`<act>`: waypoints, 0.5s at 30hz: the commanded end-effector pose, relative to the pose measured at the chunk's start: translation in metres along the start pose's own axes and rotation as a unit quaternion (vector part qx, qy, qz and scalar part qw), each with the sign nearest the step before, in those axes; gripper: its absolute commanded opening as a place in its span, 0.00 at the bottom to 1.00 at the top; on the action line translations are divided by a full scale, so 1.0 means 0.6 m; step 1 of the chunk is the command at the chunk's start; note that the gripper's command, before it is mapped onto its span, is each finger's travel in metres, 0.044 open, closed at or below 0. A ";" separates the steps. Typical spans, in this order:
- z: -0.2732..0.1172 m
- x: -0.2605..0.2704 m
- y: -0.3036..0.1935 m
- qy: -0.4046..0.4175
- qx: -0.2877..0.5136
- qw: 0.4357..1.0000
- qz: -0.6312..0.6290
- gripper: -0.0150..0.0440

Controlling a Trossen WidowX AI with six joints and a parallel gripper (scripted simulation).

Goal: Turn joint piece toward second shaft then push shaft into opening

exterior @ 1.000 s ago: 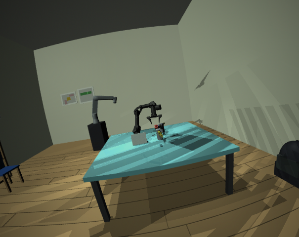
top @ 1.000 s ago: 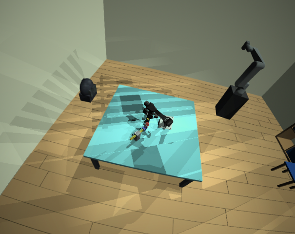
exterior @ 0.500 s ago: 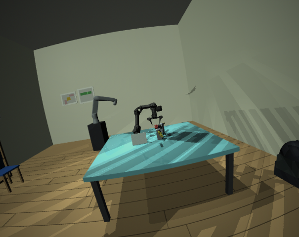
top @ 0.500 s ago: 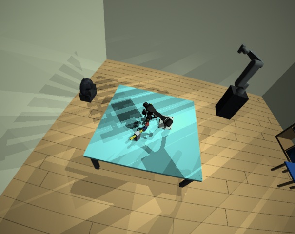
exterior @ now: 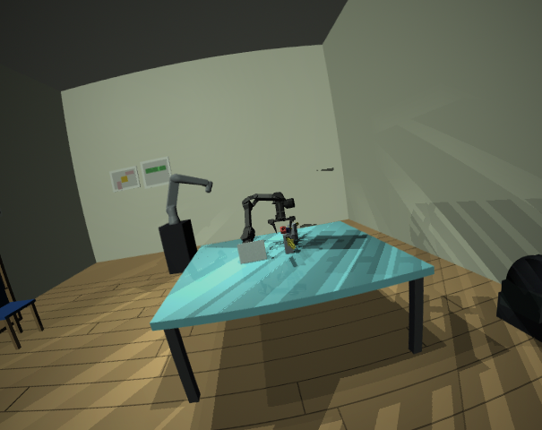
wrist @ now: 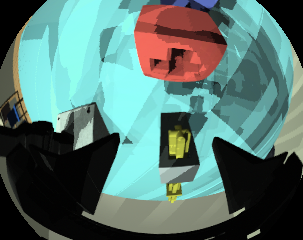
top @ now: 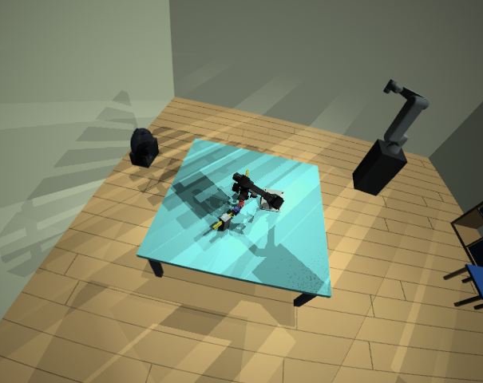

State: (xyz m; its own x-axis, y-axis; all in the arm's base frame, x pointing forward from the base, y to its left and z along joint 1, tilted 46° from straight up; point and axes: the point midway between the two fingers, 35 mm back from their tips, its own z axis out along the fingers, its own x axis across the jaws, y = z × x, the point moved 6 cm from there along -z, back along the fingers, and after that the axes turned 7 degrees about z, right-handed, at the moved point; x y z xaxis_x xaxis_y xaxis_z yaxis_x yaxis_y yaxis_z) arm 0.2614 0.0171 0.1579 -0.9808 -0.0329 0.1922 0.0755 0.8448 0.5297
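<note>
Turquoise is covering the table point(top: 233, 263) point(exterior: 289, 296) point(wrist: 76, 45). Relative to the red joint piece point(top: 241, 203) point(exterior: 283, 229) point(wrist: 178, 47), the blue part point(top: 236, 211) point(wrist: 198, 3) is sitting just beside; a block point(wrist: 178, 173) bearing a yellow shaft point(wrist: 178, 142) is standing near. The gripper point(wrist: 169, 140) is gaping open, holding nothing.

The joint piece point(top: 241, 203) point(exterior: 282, 229) point(wrist: 163, 42) sits between first block point(top: 225, 219) and second block point(exterior: 286, 245) point(wrist: 178, 174) on the table point(top: 216, 255) point(exterior: 243, 291) point(wrist: 126, 95).

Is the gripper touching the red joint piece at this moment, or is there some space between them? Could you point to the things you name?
Apart. The wrist view shows table surface between the red joint piece point(top: 241, 203) point(exterior: 282, 229) point(wrist: 181, 45) and both fingertips of the open gripper point(top: 244, 195) point(exterior: 284, 227) point(wrist: 169, 140).
</note>
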 end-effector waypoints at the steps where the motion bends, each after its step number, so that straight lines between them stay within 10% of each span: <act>1: -0.002 0.003 0.029 -0.003 -0.001 1.000 -0.001 1.00; 15: -0.018 0.017 0.110 -0.003 -0.003 1.000 -0.001 1.00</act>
State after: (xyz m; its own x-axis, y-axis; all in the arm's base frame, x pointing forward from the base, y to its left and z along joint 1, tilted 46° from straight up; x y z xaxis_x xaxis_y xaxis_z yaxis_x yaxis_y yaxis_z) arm 0.2585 0.0637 0.1985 -0.9814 -0.0385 0.1881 0.0691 0.8432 0.5331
